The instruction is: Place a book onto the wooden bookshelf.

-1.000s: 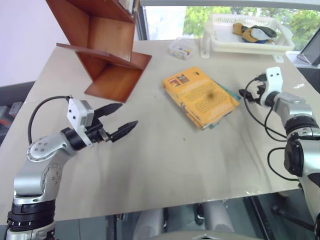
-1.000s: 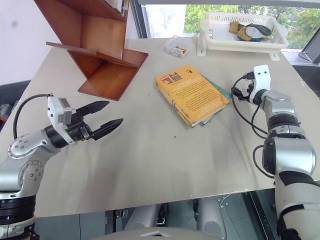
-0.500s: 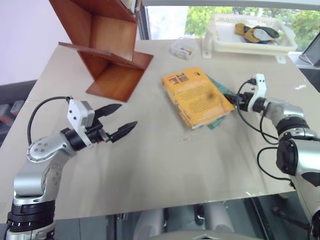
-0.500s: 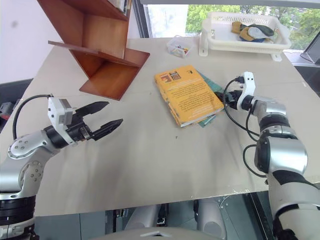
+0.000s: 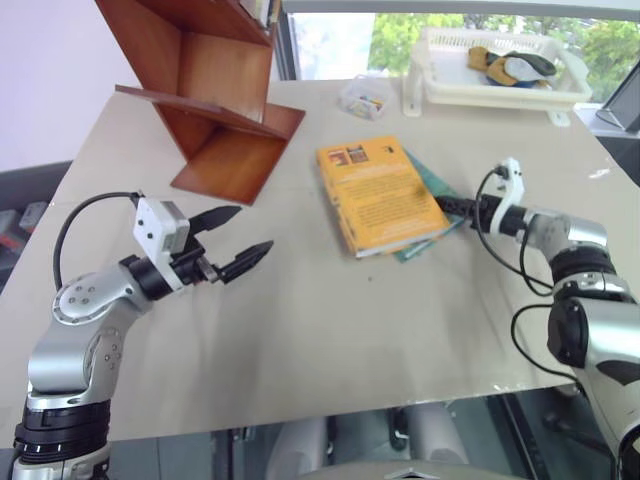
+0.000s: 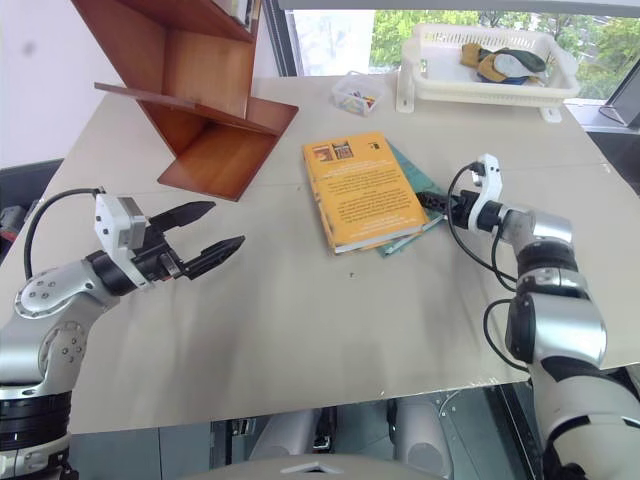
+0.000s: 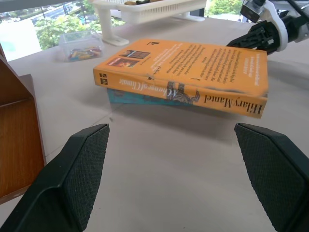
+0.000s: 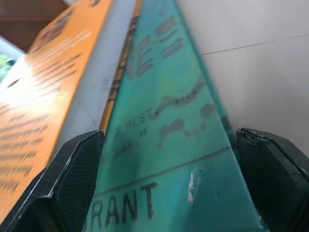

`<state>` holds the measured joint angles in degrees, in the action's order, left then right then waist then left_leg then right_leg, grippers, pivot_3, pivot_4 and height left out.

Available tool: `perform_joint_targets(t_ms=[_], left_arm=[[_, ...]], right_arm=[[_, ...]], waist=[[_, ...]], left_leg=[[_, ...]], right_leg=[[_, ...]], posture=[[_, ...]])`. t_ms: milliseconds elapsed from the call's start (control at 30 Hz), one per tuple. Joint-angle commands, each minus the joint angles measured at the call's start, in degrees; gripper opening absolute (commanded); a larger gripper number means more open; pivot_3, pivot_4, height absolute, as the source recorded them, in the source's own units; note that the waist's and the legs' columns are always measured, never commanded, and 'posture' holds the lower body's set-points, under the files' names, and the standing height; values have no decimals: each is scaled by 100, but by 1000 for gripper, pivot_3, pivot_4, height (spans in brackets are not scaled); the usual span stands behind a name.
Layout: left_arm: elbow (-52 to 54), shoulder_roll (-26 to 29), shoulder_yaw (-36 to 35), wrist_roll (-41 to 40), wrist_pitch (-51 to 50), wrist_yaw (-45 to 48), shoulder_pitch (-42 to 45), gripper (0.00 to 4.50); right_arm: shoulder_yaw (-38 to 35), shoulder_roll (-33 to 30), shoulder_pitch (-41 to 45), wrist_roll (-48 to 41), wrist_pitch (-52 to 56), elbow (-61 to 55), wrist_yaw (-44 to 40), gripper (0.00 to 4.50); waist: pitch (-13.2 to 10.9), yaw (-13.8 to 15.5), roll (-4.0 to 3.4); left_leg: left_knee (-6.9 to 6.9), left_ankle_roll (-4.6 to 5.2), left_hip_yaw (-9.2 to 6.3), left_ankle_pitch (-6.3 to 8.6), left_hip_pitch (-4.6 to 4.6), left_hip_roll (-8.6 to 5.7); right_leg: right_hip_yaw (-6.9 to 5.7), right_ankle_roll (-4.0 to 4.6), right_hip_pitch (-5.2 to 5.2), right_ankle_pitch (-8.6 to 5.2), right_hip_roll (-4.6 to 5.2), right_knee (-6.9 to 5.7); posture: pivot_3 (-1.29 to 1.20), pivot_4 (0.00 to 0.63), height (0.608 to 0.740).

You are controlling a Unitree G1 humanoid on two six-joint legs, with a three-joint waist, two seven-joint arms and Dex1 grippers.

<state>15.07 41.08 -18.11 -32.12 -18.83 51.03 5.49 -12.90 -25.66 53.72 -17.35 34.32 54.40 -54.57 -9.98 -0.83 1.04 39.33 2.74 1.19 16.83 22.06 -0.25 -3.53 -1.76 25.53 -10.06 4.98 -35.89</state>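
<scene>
Pushed by the right gripper [image 6: 437, 205], whose wide-spread fingers straddle the teal book [image 8: 169, 145], the book [image 5: 378, 193] has swung leftward at frame centre, still off the wooden bookshelf [image 5: 205, 90] upper left. Upper right, a white basket [image 5: 440, 85] holds crumpled items; the small clear box [image 5: 364, 98] holds colourful bits, and the left gripper [image 5: 233, 243] hangs open, empty.

What our beige table [image 5: 330, 330] carries

On it we see the reddish-brown wooden bookshelf [image 5: 215, 95], a thin teal book [image 5: 437, 190] under the thick orange book [image 5: 380, 195], a white plastic basket [image 5: 490, 85] and a small clear box [image 5: 364, 98].

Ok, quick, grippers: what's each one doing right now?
Left gripper: open, holding nothing, above the table.
Right gripper: open, fingers either side of the teal book under the book; not gripping.
</scene>
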Motion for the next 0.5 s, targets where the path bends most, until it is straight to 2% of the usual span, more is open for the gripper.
perform_joint_targets(t_ms=[33, 267, 500], left_arm=[[102, 69, -119, 7, 109, -1, 32, 4417], [68, 67, -114, 11, 115, 16, 51, 4417], [56, 70, -113, 21, 122, 0, 72, 4417]], right_arm=[[79, 151, -451, -303, 421, -917, -204, 4500], [422, 408, -1277, -496, 635, -2364, -176, 4500], [688, 497, -1565, -549, 486, -2802, -318, 4500]], waist=[[1, 1, 1], [2, -2, 3], [3, -3, 4]], left_leg=[[0, 0, 0, 0, -1, 0], [1, 0, 2, 0, -7, 0], [1, -2, 3, -1, -10, 1]], right_leg=[[0, 0, -1, 0, 0, 0], [2, 0, -3, 0, -1, -3], [4, 0, -4, 0, -4, -3]], posture=[[0, 150, 707], [0, 150, 707], [0, 150, 707]])
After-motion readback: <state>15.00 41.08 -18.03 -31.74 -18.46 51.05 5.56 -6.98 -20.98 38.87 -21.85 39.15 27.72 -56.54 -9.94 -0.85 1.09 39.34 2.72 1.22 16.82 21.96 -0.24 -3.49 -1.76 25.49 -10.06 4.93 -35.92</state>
